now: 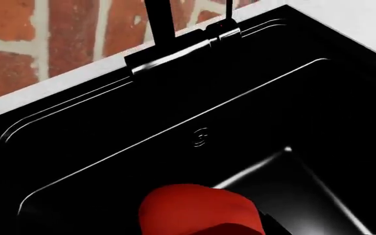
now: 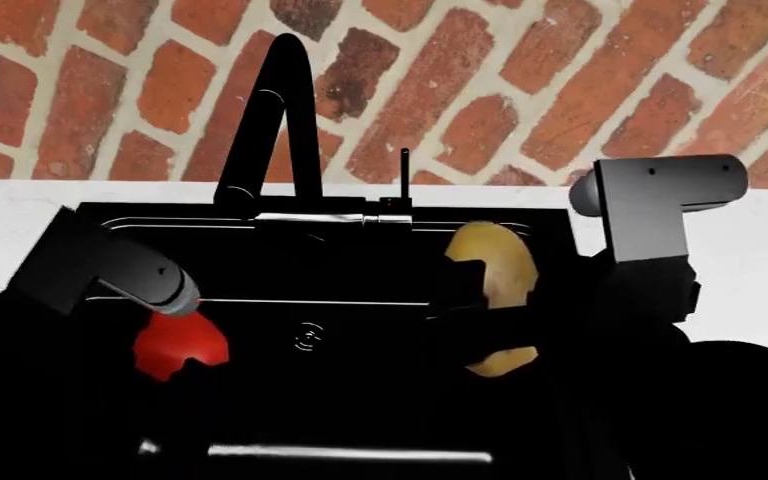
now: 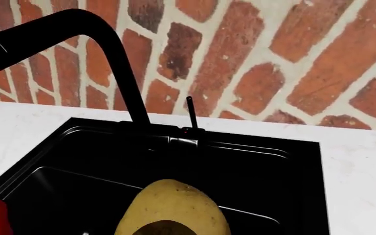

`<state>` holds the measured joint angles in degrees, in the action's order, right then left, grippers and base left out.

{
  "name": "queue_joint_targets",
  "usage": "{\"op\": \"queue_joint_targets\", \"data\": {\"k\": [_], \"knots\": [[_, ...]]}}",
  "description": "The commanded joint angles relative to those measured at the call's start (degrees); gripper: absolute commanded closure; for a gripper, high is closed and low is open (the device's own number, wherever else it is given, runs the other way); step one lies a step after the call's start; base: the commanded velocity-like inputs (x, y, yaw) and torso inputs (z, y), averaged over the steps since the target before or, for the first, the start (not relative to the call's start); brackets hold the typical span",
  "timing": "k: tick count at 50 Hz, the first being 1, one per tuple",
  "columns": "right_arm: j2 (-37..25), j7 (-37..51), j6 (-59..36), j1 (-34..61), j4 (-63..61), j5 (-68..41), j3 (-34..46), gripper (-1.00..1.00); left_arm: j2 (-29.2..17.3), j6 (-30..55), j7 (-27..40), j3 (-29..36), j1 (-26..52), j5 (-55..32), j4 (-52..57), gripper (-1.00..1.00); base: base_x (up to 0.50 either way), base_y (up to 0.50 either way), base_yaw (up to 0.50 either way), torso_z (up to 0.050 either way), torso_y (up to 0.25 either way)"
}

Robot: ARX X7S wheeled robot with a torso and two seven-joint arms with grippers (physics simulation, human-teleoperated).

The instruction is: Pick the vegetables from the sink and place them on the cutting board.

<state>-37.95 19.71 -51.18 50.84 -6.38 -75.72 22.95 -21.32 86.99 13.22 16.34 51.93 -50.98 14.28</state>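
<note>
Left wrist view: bell pepper [image 1: 198, 208] over the sink [image 1: 175, 147]; head view: left end effector [image 2: 177, 335] grasping pepper, right end effector [image 2: 484, 300] grasping potato [image 2: 498, 265]; right wrist view: potato raised, apparently lifting, transfer to unseen cutting board next.

Glossy red bell pepper [image 2: 177, 345] and tan oval potato [image 2: 495, 270], upright, well apart over black sink [image 2: 357, 262]
</note>
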Motion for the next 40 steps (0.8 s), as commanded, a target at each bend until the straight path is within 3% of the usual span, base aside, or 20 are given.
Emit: {"op": "queue_joint_targets", "data": {"k": [1, 11, 33, 40], "knots": [[-1.3, -2.3, 2.0, 0.1, -3.4, 2.7, -0.6, 1.00, -1.7, 2.6, 8.1, -5.4, 3.1, -10.9, 1.7, 1.00, 0.00, 0.00, 0.00, 0.000, 0.000], [-1.9, 0.0, -0.1, 0.8, -3.5, 1.1, -0.5, 1.00, -5.0, 1.5, 14.1, -7.3, 2.8, -19.1, 2.1, 1.00, -0.09, 0.00, 0.00, 0.000, 0.001], [-3.0, 1.3, 0.9, -0.3, -5.2, -0.5, -2.3, 1.00, -6.6, -1.0, 16.0, -5.0, 3.0, -21.9, 1.1, 1.00, -0.49, 0.00, 0.00, 0.000, 0.000], [-3.5, -1.2, 2.6, -1.1, -6.0, 1.3, -2.1, 1.00, -6.6, -3.2, 14.9, -3.4, 3.8, -20.3, -0.5, 1.00, -0.01, -0.30, 0.00, 0.000, 0.000]]}}
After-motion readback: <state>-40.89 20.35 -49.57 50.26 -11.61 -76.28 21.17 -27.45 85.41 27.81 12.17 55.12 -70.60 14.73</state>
